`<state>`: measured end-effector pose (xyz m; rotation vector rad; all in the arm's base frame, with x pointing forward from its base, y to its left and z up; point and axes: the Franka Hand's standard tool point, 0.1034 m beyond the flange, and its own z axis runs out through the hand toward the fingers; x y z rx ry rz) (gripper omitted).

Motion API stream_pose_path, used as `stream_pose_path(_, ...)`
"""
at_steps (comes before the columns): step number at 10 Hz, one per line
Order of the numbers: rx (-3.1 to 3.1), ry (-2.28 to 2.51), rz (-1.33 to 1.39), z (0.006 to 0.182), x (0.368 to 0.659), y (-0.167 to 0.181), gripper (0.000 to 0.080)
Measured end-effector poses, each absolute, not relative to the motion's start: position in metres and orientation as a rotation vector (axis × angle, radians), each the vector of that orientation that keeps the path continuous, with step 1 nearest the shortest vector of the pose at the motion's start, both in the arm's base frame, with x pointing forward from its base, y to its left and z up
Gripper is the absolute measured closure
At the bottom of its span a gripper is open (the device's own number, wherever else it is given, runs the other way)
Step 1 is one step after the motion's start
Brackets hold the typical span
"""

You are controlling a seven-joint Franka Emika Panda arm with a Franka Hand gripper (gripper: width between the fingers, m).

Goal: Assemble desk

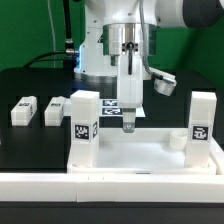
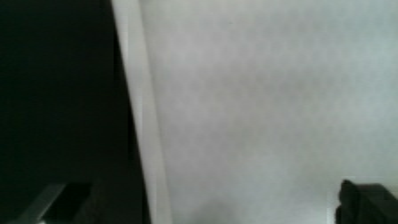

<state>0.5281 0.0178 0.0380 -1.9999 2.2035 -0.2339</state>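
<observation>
The white desk slab (image 1: 135,152) lies flat at the front of the table. Two tagged legs stand upright in its corners, one on the exterior view's left (image 1: 83,125) and one on its right (image 1: 203,120). A round corner socket (image 1: 177,138) stands open. Two more legs (image 1: 22,110) (image 1: 55,110) lie loose on the black table at the left. My gripper (image 1: 127,121) points straight down over the slab's far edge. In the wrist view the gripper (image 2: 205,205) is open and empty. Its dark fingertips (image 2: 365,200) stand wide apart, one over the black table and one over the white slab (image 2: 267,100), whose edge runs beside black table.
The marker board (image 1: 112,104) lies behind the slab under the arm. The long white border rail (image 1: 110,186) runs along the front. The robot's base (image 1: 100,55) stands at the back.
</observation>
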Motion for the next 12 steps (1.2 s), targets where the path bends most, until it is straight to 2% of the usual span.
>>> stream_pose_path(3, -2.007, 2.166, -0.311, 0.041, 0.532, 0.029, 0.0151)
stream_pose_path(5, -2.011, 2.175, -0.295, 0.034, 0.528, 0.036, 0.0151)
stream_pose_path(8, -2.019, 2.168, -0.300, 0.034, 0.529, 0.034, 0.0151)
stream_pose_path(10, -2.283, 1.871, -0.351, 0.050, 0.538, 0.006, 0.0151)
stream_pose_path(12, -2.385, 1.727, -0.343, 0.046, 0.543, -0.009, 0.0151)
